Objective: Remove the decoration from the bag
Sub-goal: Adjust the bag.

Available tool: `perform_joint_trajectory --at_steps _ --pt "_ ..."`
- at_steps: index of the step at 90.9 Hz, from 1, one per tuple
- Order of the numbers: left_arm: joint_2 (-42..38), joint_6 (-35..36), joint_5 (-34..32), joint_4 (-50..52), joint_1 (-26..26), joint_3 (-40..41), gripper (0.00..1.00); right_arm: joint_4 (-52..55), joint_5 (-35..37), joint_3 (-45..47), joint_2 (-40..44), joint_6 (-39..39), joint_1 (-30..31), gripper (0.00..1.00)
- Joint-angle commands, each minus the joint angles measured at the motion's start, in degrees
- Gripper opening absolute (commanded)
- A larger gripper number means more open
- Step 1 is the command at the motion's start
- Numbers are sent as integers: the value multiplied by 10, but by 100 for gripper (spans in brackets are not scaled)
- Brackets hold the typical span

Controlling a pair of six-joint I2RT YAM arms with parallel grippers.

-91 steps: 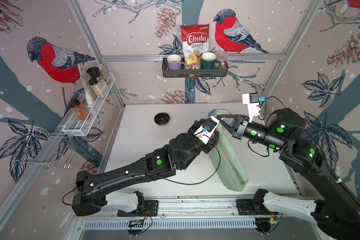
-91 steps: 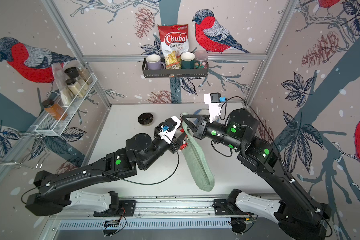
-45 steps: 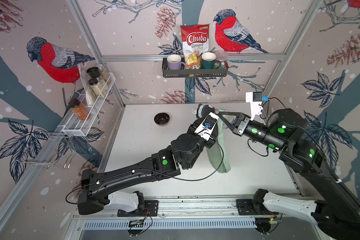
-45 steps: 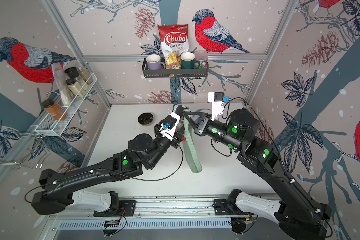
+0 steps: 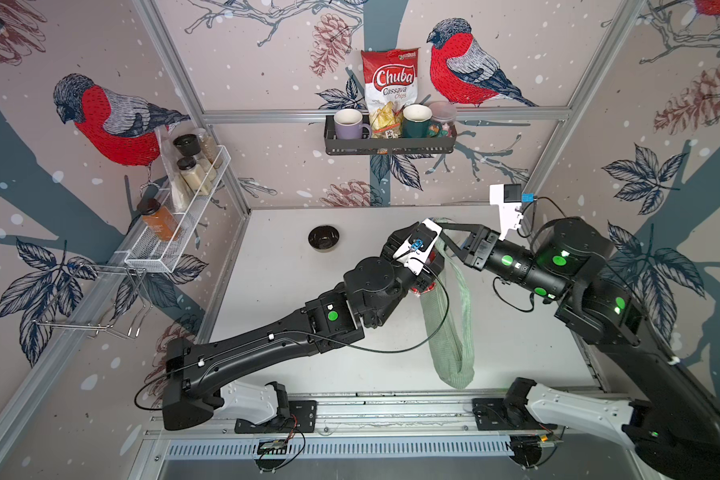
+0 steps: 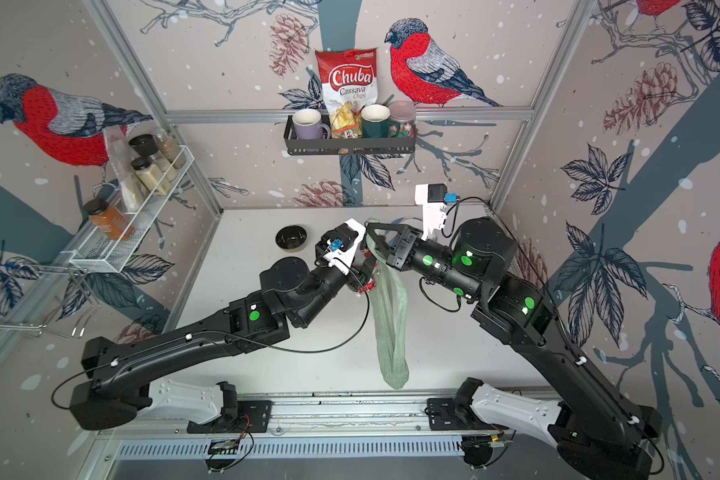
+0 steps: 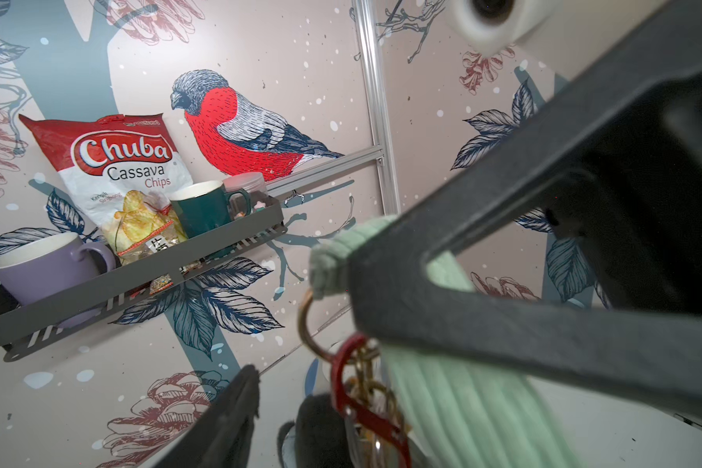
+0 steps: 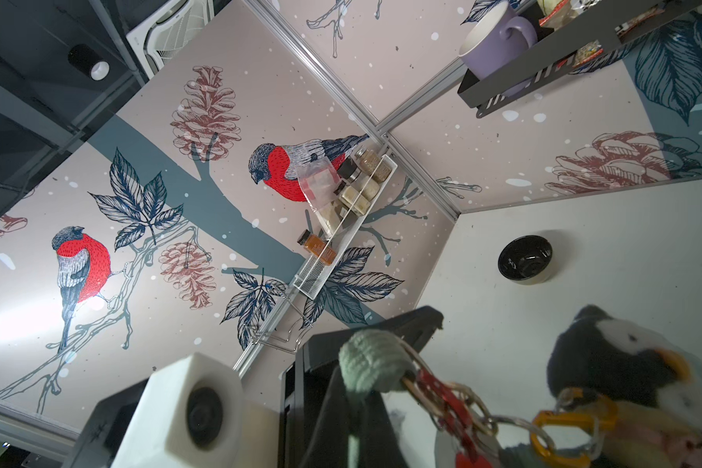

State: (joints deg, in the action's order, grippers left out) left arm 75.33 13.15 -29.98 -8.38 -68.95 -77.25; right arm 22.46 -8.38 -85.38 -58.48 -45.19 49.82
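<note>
Just beside the left hand (image 6: 362, 268), which looks open, a puffin plush (image 8: 608, 356) hangs by a red carabiner (image 7: 349, 389). Rightward, the right hand (image 6: 373, 232) pinches the strap end of the dangling sage-green bag (image 6: 391, 332); next, likely, unclip that carabiner.

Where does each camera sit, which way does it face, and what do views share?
Top views: overhead, facing down on the table; left arm and right arm show, the bag hanging from the right gripper.
Left wrist: on the left arm, facing the back shelf; one own finger shows.
Right wrist: on the right arm, facing the spice rack; own fingers clamp the bag.
Shared: both wrist views show the red carabiner.
</note>
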Motion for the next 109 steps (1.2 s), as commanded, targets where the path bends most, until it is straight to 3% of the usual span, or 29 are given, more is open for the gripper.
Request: perform_joint_trajectory --at_steps 1,4,12,23,25,29,37,49,70,90,109 --pt "3 -23 29 -33 18 -12 60 -51 -17 2 -2 -16 0 0" --pt "5 -23 33 -34 19 -17 54 -50 -16 2 -3 -16 0 0" --pt "6 -22 49 -30 21 -23 24 -48 -11 0 -5 -13 0 0" --pt "-6 -45 107 -11 37 -17 6 -45 -11 -2 -4 0 -1 0" --pt "-11 -53 125 -8 43 -14 4 -44 -10 -2 -3 4 -1 7" --pt "-23 -68 161 0 57 -9 2 -35 -7 -5 -3 17 -2 20" --pt "-47 -95 248 13 91 4 1 -10 -5 -17 1 58 -8 31" --pt "-79 -162 397 38 169 6 0 15 -67 -33 6 118 -49 38" --pt "-92 -295 663 37 292 -14 1 60 -315 -102 -38 248 -155 35" --pt "-80 -361 805 27 301 -24 1 97 -445 -155 -83 393 -166 42" --pt "-62 -423 874 -19 301 -10 1 66 -458 -135 -72 533 -156 49"
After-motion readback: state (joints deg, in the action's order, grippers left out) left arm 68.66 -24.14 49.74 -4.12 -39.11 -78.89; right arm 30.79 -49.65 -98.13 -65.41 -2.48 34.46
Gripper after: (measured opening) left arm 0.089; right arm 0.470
